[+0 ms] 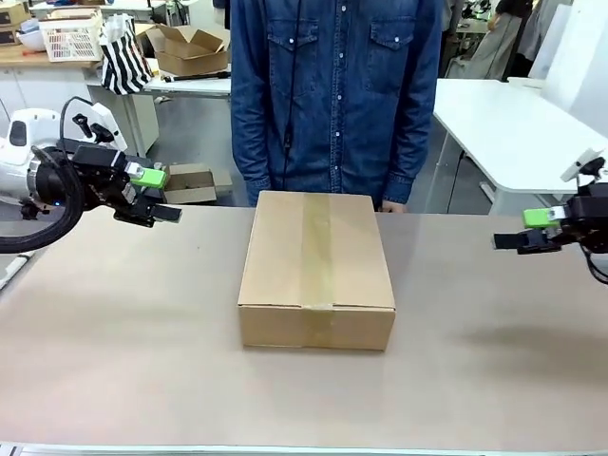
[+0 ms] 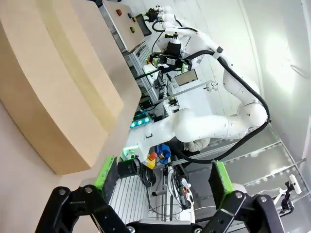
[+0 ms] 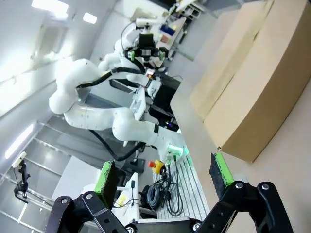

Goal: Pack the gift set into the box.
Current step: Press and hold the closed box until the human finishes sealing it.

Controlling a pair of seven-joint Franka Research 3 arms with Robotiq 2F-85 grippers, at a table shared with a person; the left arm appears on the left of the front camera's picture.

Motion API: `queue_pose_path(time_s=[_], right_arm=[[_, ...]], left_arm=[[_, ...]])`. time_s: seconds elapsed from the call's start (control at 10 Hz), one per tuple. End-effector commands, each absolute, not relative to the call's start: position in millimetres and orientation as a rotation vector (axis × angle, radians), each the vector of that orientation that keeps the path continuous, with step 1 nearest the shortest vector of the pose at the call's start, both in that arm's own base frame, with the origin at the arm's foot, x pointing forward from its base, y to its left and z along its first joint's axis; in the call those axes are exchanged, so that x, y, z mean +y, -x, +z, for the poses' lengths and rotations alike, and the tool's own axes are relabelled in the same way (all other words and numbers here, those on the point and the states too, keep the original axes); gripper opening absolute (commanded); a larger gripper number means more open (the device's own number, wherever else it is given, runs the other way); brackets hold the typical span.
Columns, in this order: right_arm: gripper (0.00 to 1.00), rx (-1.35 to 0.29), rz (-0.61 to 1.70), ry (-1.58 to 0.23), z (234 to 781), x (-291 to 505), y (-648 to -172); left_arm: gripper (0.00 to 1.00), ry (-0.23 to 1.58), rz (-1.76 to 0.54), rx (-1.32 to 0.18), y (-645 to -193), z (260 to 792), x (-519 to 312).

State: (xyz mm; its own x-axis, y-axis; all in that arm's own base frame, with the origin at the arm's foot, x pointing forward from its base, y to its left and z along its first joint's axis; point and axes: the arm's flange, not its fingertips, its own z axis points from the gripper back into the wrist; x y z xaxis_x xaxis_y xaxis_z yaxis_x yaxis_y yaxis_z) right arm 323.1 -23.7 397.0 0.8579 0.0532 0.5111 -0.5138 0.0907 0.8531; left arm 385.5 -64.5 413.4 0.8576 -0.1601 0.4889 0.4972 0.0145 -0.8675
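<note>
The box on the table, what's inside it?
You cannot see inside. The box is closed, its top flaps shut flat with a strip of tape along the seam. Whatever is in it stays hidden. Nothing lies on top of it.

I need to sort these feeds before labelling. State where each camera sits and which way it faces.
Front: fixed between the arms, looking across the table at the person; left gripper and right gripper reach in.
Left wrist: on the left arm, looking along its open fingers past the box at the right arm.
Right wrist: on the right arm, looking along its open fingers at the left arm.
All three share the closed box.
</note>
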Motion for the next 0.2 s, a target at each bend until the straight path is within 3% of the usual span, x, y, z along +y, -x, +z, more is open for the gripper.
queue_pose_path(time_s=[0.0, 0.1], right_arm=[[1.00, -0.403, 0.429, -1.439, 400.4, -26.3, -322.5], [1.00, -0.403, 0.429, -1.439, 400.4, -26.3, -322.5]], left_arm=[[1.00, 1.467, -0.528, -0.304, -384.0, 412.0, -60.8], [1.00, 1.467, -0.528, -0.304, -384.0, 412.0, -60.8]])
